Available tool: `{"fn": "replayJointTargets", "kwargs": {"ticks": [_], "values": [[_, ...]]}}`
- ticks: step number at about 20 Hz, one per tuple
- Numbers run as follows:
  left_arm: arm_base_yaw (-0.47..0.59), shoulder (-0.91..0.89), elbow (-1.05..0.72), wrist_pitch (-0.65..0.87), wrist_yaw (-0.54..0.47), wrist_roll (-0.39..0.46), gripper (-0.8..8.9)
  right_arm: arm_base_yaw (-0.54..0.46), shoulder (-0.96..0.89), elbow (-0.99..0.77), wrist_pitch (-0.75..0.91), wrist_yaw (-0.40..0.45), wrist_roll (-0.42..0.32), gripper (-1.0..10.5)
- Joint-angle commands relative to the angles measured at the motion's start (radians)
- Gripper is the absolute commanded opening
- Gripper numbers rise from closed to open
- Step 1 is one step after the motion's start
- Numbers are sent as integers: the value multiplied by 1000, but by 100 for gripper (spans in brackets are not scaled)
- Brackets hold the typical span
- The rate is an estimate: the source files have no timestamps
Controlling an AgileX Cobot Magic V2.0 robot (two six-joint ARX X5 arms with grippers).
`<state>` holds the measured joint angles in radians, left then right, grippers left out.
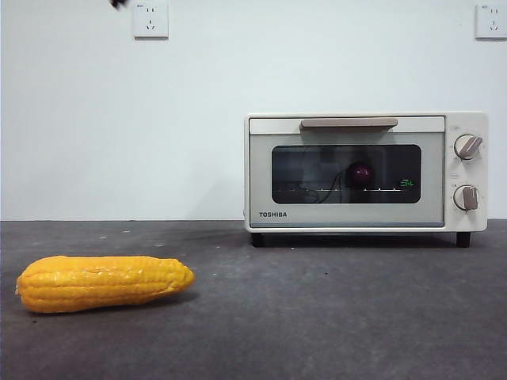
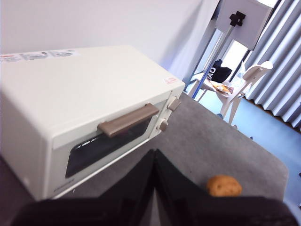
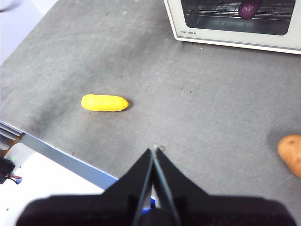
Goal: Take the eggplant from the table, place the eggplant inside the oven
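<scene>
Eggplant [image 1: 360,174] sits inside shut oven [image 1: 366,170]; likely light, stiff, slick plastic, gripped mid-body. Left hand [image 2: 154,160] and right hand [image 3: 154,155] both pressed together, empty.

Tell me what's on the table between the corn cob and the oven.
Nothing: in the right wrist view, only bare grey table lies between the corn cob and the oven. The front view agrees.
</scene>
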<state>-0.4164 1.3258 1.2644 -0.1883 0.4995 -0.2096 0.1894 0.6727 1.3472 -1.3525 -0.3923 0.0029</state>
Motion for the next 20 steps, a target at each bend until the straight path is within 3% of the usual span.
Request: {"fn": "replayJointTargets", "kwargs": {"ticks": [1, 7, 20], "values": [[-5, -73, 2, -108, -6, 50, -7, 1, -2, 1, -24, 1, -7, -11], [-24, -255, 2, -431, -7, 139, -7, 1, -2, 1, -23, 1, -7, 1], [-23, -362, 2, -454, -6, 138, -4, 1, -1, 1, -23, 1, -7, 1]]}}
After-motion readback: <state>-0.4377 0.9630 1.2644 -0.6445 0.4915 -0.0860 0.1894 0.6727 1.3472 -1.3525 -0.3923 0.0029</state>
